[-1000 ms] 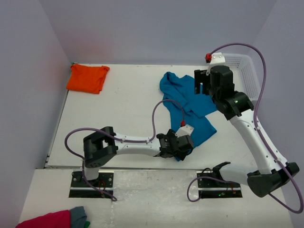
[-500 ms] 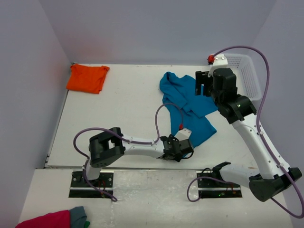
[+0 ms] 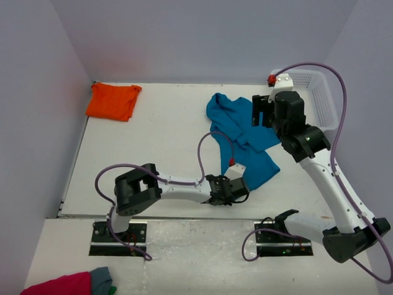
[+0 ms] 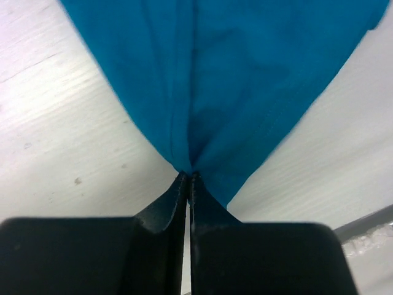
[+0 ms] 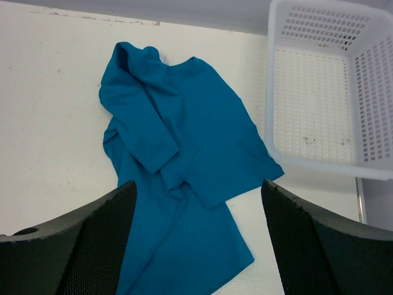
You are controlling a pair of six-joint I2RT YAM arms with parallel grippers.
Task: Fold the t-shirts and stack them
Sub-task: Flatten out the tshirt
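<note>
Two tees on the table [image 3: 153, 147]: the orange t-shirt [image 3: 112, 101] lies folded at the far left corner, and the teal t-shirt [image 3: 241, 126] sprawls crumpled right of centre, beside the white basket [image 3: 320, 92]. Left gripper [image 4: 187, 177] is pinched tight on the teal shirt's near corner, fabric puckering into the tips. Right gripper [image 5: 196, 209] hovers above the shirt, jaws spread wide, holding nothing. This cotton looks light, limp and floppy; I'd say it drapes and drags rather than slides. Best second hold looks like an edge, a shoulder or another corner, so it spreads flat.
</note>
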